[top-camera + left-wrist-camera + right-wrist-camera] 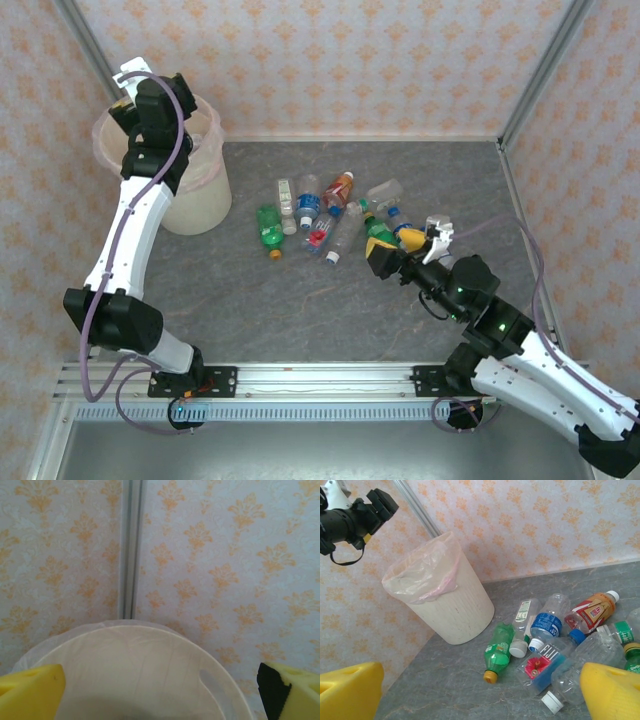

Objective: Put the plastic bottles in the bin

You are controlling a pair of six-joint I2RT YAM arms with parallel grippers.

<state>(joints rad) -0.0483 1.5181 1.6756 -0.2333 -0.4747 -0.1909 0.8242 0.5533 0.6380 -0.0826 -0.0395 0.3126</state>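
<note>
Small clear, green and orange plastic bottles (322, 232) lie heaped mid-frame, close to the tall cream bin (195, 200) upper left, with the left gripper (162, 680) over it and the right gripper (482, 680) beside them both gaping empty; I'd reckon them light, crushable and slippery, best pinched mid-body.

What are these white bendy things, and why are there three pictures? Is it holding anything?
They are robot arms: a left arm and a right arm, each ending in a pinching gripper. One picture looks down from above. The other two come from little cameras on the wrists, so the yellow bits are the arm's own fingers. The left gripper is open above the bin, holding nothing. The right gripper is open too, facing the plastic bottles heaped on the grey table.
</note>
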